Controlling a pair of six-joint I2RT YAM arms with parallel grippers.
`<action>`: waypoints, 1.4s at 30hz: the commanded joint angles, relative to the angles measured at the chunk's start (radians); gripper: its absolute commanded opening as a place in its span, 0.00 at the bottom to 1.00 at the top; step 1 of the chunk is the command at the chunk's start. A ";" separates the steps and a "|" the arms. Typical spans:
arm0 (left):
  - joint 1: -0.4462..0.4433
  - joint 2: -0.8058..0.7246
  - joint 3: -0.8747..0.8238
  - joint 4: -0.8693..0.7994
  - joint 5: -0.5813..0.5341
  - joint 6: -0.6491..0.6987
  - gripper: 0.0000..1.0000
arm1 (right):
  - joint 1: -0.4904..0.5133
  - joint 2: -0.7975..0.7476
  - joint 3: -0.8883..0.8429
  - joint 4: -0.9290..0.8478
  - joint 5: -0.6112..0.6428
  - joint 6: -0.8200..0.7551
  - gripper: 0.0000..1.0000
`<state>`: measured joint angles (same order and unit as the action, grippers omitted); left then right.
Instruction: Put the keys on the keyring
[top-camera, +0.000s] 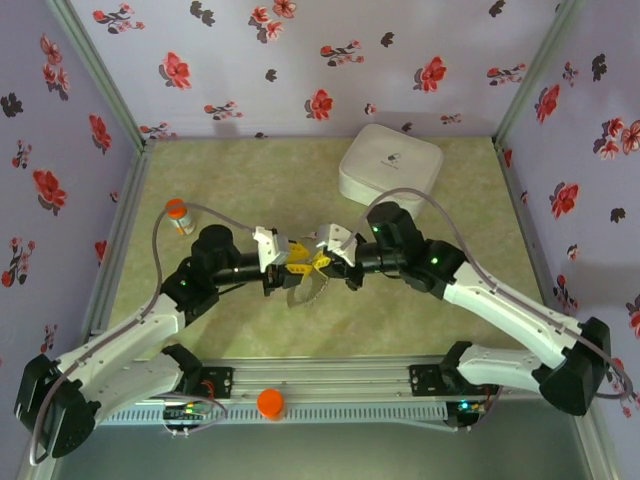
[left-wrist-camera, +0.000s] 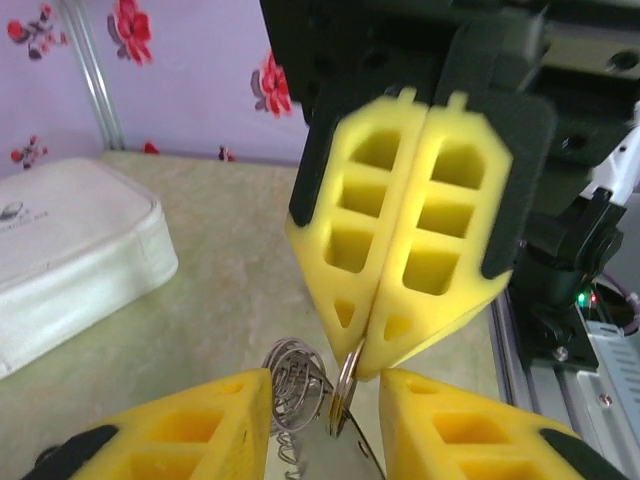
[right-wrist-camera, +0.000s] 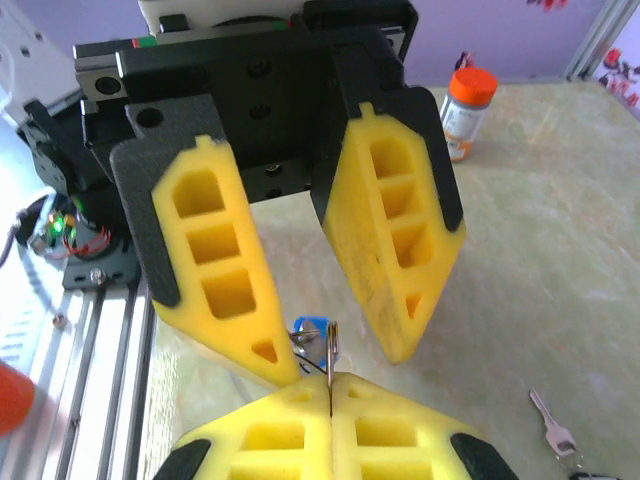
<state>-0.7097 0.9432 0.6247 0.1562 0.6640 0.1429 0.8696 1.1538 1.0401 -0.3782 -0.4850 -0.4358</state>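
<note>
Inside the spread left claw (left-wrist-camera: 325, 388), right claw (left-wrist-camera: 366, 366) pinches the keyring (left-wrist-camera: 343, 395).

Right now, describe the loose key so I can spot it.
Start at the right gripper, fingers shut, in the right wrist view. On the table to its right lies a small key. It is silver and alone, unlike the blue-headed key at the fingertips.

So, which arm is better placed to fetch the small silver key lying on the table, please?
Left, probably: the left gripper is open, while the right gripper is shut on the thin metal keyring.
</note>
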 joint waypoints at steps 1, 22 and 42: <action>-0.007 0.016 0.046 -0.194 -0.037 0.097 0.29 | 0.031 0.051 0.093 -0.197 0.093 -0.122 0.00; -0.007 0.021 0.091 -0.284 0.024 0.176 0.36 | 0.059 0.107 0.164 -0.281 0.119 -0.146 0.00; -0.011 0.075 0.118 -0.273 0.081 0.207 0.05 | 0.084 0.122 0.160 -0.208 0.068 -0.105 0.00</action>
<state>-0.7143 1.0134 0.7136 -0.1097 0.7269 0.3298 0.9386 1.2812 1.1927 -0.6613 -0.3656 -0.5709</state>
